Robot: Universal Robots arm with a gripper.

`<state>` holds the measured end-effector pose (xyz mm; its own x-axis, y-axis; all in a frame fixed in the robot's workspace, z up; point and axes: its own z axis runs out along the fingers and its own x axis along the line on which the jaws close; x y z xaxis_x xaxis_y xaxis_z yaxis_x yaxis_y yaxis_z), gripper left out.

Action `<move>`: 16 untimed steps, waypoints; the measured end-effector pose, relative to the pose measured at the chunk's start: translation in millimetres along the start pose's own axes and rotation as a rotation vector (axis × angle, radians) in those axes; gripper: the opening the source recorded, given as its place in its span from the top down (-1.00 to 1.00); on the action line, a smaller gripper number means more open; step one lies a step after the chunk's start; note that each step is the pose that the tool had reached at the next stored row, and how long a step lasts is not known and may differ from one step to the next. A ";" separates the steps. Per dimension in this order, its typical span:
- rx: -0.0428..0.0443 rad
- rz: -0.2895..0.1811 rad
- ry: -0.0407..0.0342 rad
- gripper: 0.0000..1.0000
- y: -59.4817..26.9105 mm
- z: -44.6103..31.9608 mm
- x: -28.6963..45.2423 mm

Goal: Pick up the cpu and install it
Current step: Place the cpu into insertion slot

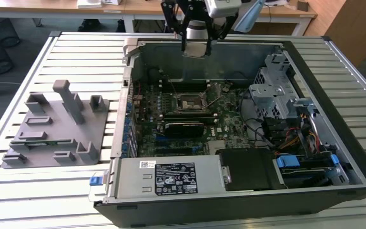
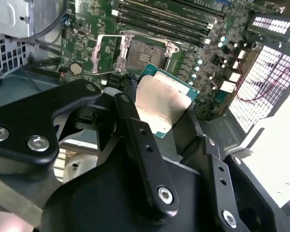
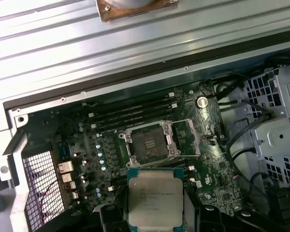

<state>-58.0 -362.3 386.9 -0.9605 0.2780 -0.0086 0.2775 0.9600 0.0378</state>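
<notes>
The gripper (image 1: 196,46) hangs above the far wall of the open case (image 1: 335,119), its fingers (image 2: 135,130) closed on two opposite edges of the cpu (image 3: 155,195) and pinching it off the surface, metal top showing in both wrist views. Below it on the board lies the socket (image 3: 152,145) with its frame flipped open and nothing seated in it. The grey fixture (image 1: 53,129) sits on the slatted table (image 1: 75,47) at the exterior view's left, well apart from the cpu.
</notes>
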 end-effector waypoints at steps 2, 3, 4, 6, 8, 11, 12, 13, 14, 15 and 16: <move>0.0003 0.023 -0.0009 -0.08 0.0 0.1 0.0; 0.0003 0.033 -0.0012 -0.08 0.0 0.2 0.0; 0.0005 0.043 -0.0016 -0.08 0.0 0.2 0.0; 0.0006 0.059 -0.0023 -0.08 0.0 0.4 0.0; 0.0008 0.076 -0.0029 -0.08 0.0 0.5 0.0; 0.0010 0.099 -0.0037 -0.08 0.0 0.6 0.0; 0.0010 0.105 -0.0040 -0.08 0.0 0.7 0.0; 0.0011 0.112 -0.0043 -0.08 0.0 0.7 0.0; 0.0011 0.119 -0.0045 -0.08 0.1 0.8 0.0; 0.0012 0.126 -0.0047 -0.08 0.1 0.8 0.1; 0.0012 0.132 -0.0050 -0.08 0.1 0.9 0.1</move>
<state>-58.0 -362.1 386.0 -0.9154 0.4024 -0.0086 0.4018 0.9150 0.0377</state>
